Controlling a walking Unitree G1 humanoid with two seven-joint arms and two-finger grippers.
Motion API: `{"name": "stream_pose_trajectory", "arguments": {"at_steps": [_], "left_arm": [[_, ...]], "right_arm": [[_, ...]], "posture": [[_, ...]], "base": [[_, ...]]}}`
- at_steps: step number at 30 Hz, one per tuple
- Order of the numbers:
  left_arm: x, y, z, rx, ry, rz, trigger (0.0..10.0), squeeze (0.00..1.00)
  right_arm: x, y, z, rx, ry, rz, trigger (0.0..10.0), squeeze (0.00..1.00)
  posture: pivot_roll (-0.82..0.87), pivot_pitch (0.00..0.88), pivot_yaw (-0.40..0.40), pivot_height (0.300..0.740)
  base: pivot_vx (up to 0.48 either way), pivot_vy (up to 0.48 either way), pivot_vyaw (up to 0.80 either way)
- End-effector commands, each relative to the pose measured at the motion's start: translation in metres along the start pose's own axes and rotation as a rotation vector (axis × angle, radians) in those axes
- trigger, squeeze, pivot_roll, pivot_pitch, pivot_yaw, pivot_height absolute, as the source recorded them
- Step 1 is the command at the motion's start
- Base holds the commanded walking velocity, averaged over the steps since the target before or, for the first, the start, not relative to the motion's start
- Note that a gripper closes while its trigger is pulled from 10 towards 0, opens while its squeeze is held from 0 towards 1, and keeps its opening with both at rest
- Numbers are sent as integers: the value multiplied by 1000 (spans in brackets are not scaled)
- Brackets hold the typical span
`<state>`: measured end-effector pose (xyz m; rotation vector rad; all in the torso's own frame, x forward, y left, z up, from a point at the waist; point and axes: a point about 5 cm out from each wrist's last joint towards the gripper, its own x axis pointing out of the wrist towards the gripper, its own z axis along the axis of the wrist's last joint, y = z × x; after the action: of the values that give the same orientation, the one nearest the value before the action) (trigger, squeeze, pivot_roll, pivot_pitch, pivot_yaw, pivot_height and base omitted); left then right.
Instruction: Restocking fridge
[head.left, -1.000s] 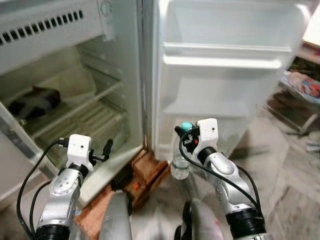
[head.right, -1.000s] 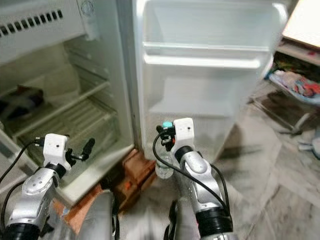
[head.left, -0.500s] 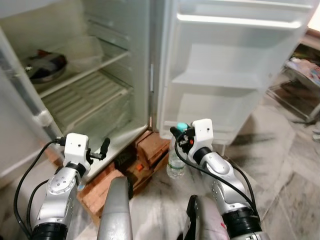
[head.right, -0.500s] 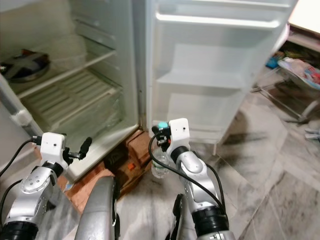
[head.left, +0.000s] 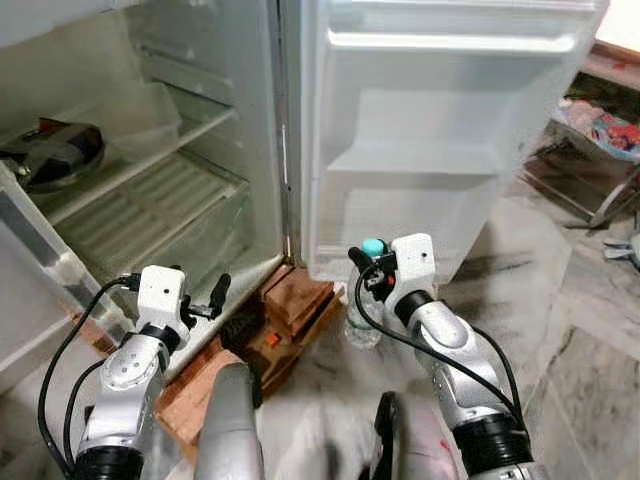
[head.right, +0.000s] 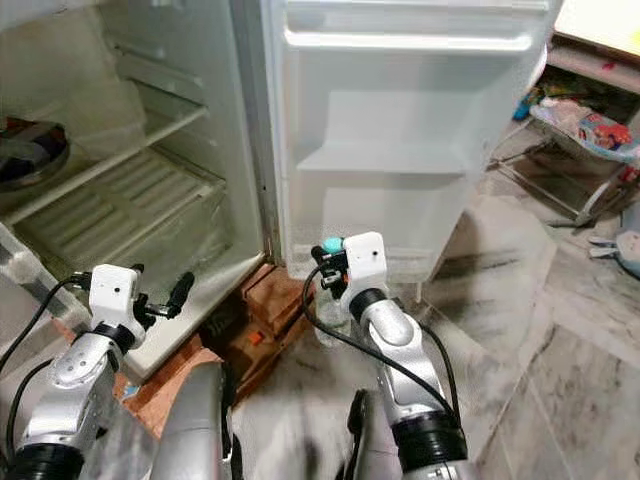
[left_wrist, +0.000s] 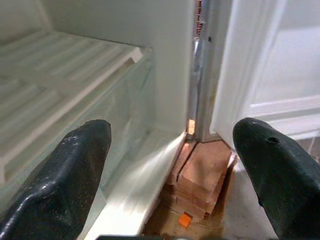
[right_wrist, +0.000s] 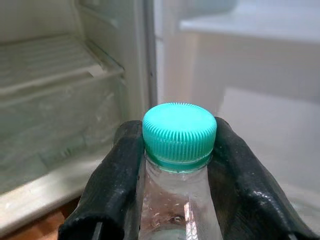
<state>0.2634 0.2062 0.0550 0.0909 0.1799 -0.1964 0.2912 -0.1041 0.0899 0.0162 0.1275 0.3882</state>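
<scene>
Gripping the water bottle (right_wrist: 177, 200) by its neck, the right claw (right_wrist: 178, 165) sits just under its teal cap (right_wrist: 179, 132)

A clear plastic water bottle (head.left: 362, 322) with a turquoise ribbed cap (right_wrist: 179, 135) hangs upright, clamped at the neck, low before the open fridge (head.left: 150, 150). The fridge's white door (head.left: 440, 130) stands wide, its shelves bare.
</scene>
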Motion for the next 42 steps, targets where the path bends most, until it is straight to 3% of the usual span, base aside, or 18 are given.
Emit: {"name": "stream_pose_trajectory", "arguments": {"at_steps": [1, 23, 26, 31, 34, 39, 42], "left_arm": [[0, 0, 2, 3, -12, -12, 10000, 0], [1, 1, 2, -3, -6, -6, 10000, 0], [1, 1, 2, -5, -7, -3, 10000, 0], [0, 0, 3, -4, -6, 1, 10000, 0], [-10, 4, 3, 2, 7, 13, 10000, 0], [-22, 6, 2, 26, 20, 11, 10000, 0], [-33, 20, 6, 41, 22, 58, 10000, 0]], "right_arm": [[2, 4, 13, -33, -61, 29, 10000, 0], [2, 14, 25, -65, -137, 130, 10000, 0], [3, 18, 28, -90, -157, 167, 10000, 0], [13, 40, 32, -120, -194, 276, 10000, 0], [24, 52, 33, -138, -218, 318, 10000, 0], [32, 59, 34, -150, -230, 337, 10000, 0], [45, 68, 36, -166, -239, 357, 10000, 0]], "posture": [[99, 42, -30, 592], [99, 42, -33, 592], [99, 42, -33, 592], [129, 48, -35, 592], [172, 81, -30, 592], [235, 120, -35, 592], [273, 148, -32, 592]], "base": [[326, 0, 0], [399, 0, 0], [0, 0, 0], [0, 0, 0], [0, 0, 0], [0, 0, 0], [0, 0, 0]]}}
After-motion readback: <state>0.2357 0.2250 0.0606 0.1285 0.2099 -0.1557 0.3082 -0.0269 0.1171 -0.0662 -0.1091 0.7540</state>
